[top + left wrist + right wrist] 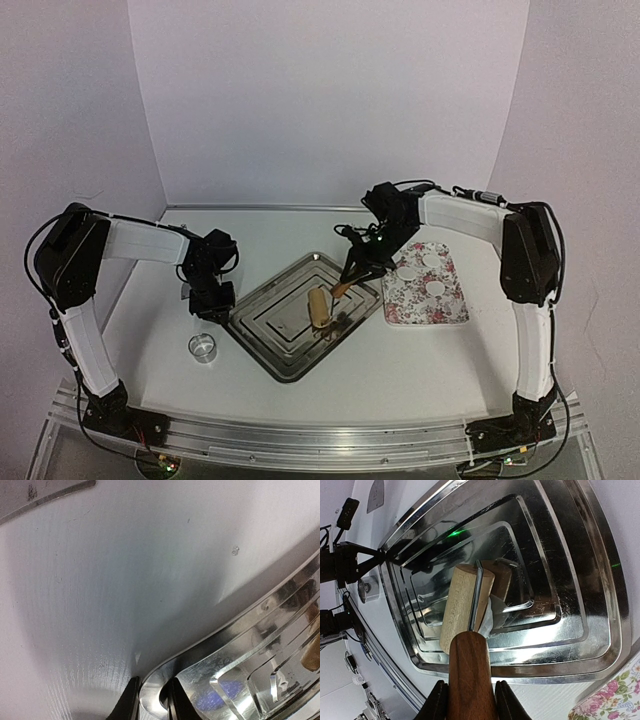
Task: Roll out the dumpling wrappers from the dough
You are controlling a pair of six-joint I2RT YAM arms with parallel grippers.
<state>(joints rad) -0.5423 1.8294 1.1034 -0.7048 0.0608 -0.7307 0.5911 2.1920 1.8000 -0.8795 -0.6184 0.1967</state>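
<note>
White table (400, 370), white walls.

Top view: steel tray (262, 352) mid-table. Three wrappers (432, 258) lie finished on the floral plate (400, 310) just right of the tray. Clear ring (203, 347) sits left of the tray. Roller (320, 306) rests on the tray floor, so rolling looks underway.

Left wrist: left gripper (152, 705), jaws nearly together, pinching the tray rim.

Right wrist: right gripper (470, 702) clamped round the roller's handle (470, 670). A pale scrap, likely dough (494, 614), shows under the roller in the tray.

Bystanders on the white table (400, 375)
Steel tray (255, 341) sits cornerwise at centre, floral platter (408, 306) just beside its right corner, clear ring (203, 347) (glass-like) near its left.
</note>
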